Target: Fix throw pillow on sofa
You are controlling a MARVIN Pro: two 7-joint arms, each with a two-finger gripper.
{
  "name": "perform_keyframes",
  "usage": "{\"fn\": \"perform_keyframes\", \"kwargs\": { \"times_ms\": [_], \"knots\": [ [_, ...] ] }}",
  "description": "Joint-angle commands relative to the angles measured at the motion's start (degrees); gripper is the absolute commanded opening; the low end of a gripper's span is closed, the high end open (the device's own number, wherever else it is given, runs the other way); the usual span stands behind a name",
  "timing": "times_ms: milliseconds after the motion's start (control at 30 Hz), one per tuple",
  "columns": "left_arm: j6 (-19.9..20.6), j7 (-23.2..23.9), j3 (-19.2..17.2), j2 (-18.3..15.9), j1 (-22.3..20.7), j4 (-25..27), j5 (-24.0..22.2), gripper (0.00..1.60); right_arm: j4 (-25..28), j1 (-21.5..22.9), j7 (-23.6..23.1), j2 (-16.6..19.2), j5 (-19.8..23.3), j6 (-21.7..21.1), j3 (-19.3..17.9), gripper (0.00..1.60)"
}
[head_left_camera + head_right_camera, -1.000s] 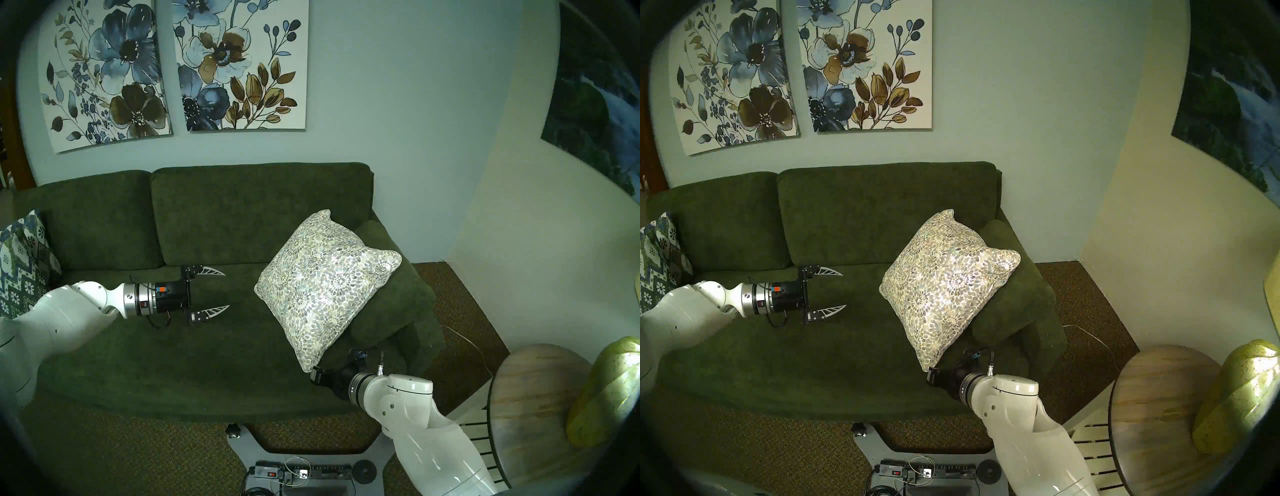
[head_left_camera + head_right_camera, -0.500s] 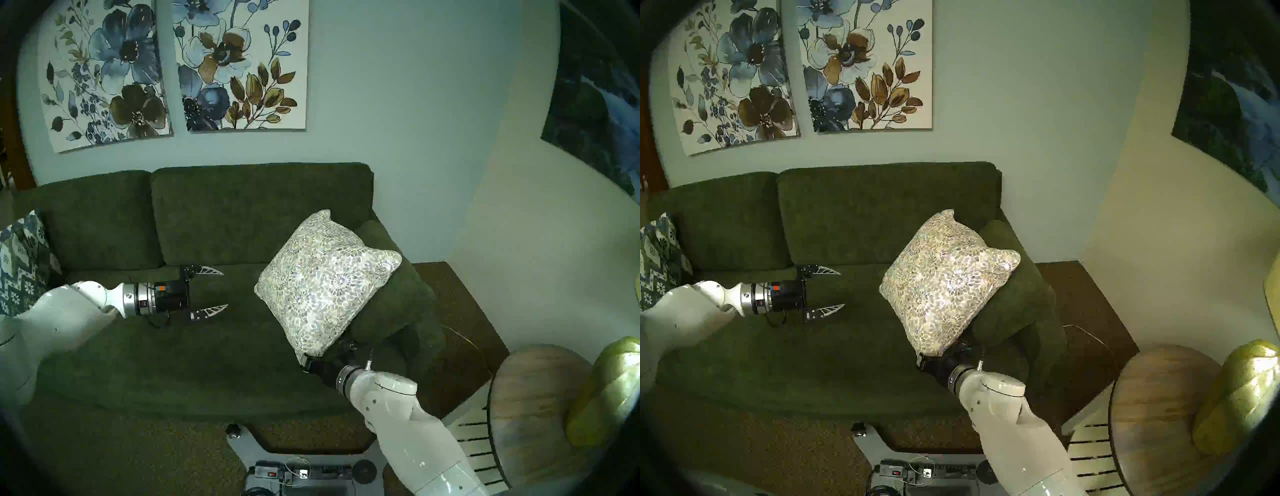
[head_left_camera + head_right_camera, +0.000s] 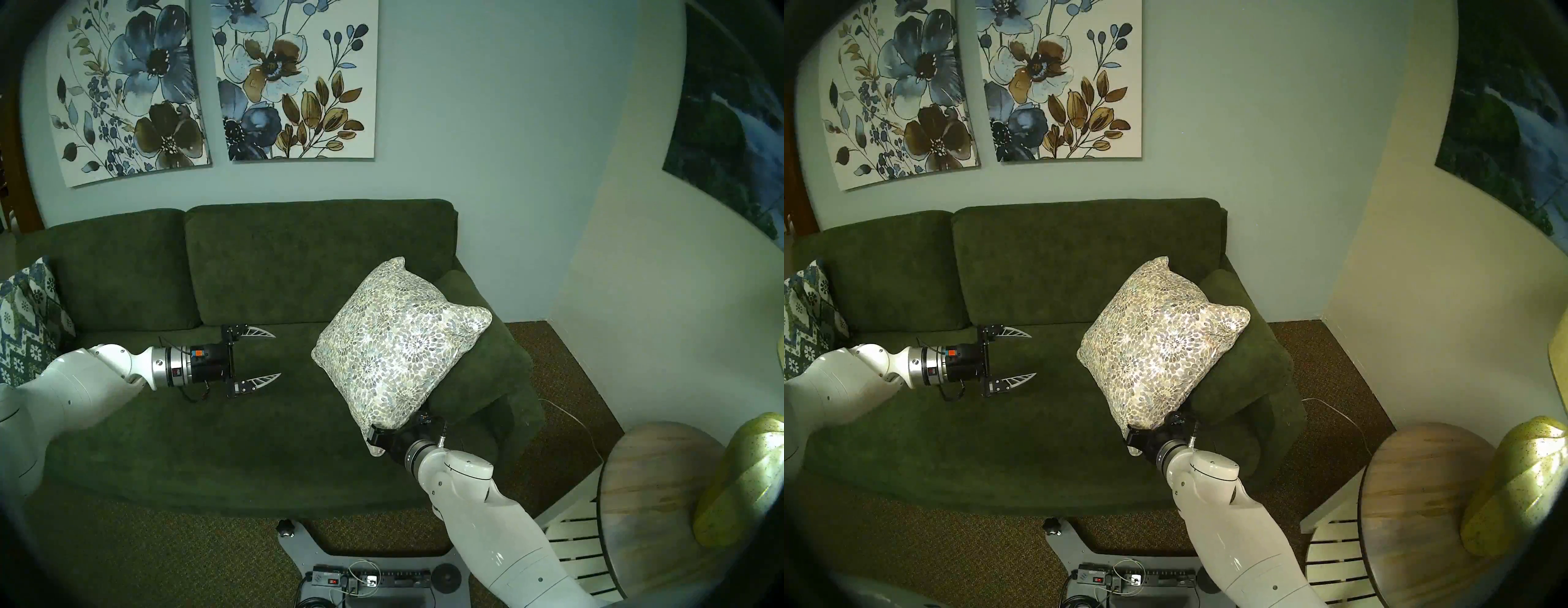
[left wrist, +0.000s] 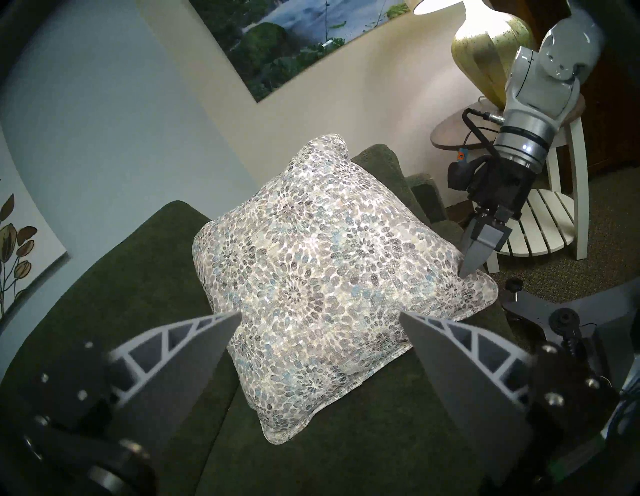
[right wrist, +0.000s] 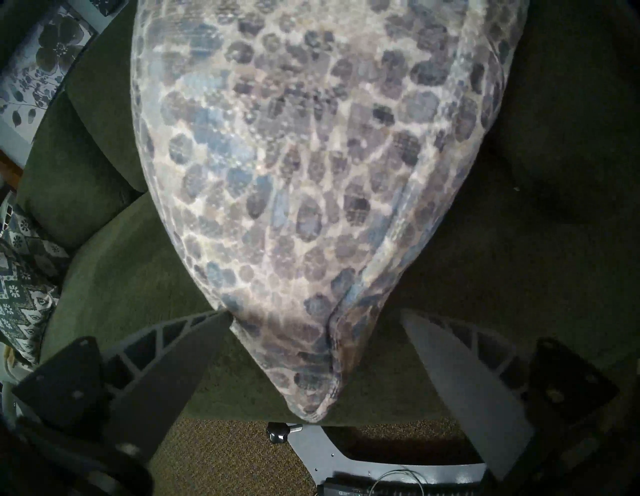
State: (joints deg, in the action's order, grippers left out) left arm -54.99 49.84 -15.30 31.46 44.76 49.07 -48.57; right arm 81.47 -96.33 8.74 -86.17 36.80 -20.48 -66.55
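The throw pillow (image 3: 399, 352) (image 3: 1161, 348), cream and grey pebble print, leans tilted against the right arm of the dark green sofa (image 3: 297, 263) with one corner pointing toward the seat's front edge. My right gripper (image 5: 315, 314) is open, its two fingers on either side of that front corner (image 5: 311, 398), and the left fingertip touches the fabric. In the left wrist view the right gripper (image 4: 467, 266) meets the pillow (image 4: 311, 277) near that corner. My left gripper (image 3: 278, 356) (image 4: 320, 314) is open and empty above the seat, left of the pillow.
A blue-green zigzag pillow (image 3: 25, 322) sits at the sofa's far left. A round wooden side table (image 3: 653, 488) with a yellow-green lamp base (image 3: 738, 479) stands right of the sofa. My base and a power strip (image 3: 369, 577) are on the carpet in front.
My right arm has moved forward and a little left, bringing its open gripper up around the pillow's front corner. The left arm and the pillow have stayed put.
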Motion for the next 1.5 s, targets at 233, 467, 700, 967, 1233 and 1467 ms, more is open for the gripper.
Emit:
{"fn": "perform_keyframes", "kwargs": {
  "times_ms": [233, 467, 700, 967, 1233, 1467],
  "knots": [
    [-0.01, 6.40, 1.82, 0.09, -2.77, -0.42, -2.26, 1.60, -9.65, 7.59, -1.11, -2.69, 1.28, -4.56, 1.39, 0.48],
    [-0.01, 4.32, 2.94, -0.23, -3.14, 0.20, -1.61, 1.60, -17.45, 11.58, -2.65, -2.55, 4.50, -4.76, 7.89, 0.00],
    [-0.01, 2.97, 3.45, -0.46, -3.25, 0.68, -1.18, 1.60, -23.15, 15.59, -4.30, -3.17, 7.95, -4.53, 13.93, 0.00],
    [-0.01, 4.13, 3.84, -0.50, -3.62, 0.59, -1.80, 1.60, -26.35, 18.67, -2.57, -3.83, 11.95, -2.49, 18.41, 0.00],
    [-0.01, 5.71, 4.22, -0.17, -4.00, -0.17, -3.04, 1.60, -22.65, 17.40, 3.42, -2.54, 13.09, -0.74, 19.66, 1.02],
    [-0.01, 6.18, 4.86, 0.06, -4.41, -0.67, -3.76, 1.60, -15.23, 14.04, 9.10, -0.04, 12.56, -1.23, 18.83, 1.60]
  ]
}}
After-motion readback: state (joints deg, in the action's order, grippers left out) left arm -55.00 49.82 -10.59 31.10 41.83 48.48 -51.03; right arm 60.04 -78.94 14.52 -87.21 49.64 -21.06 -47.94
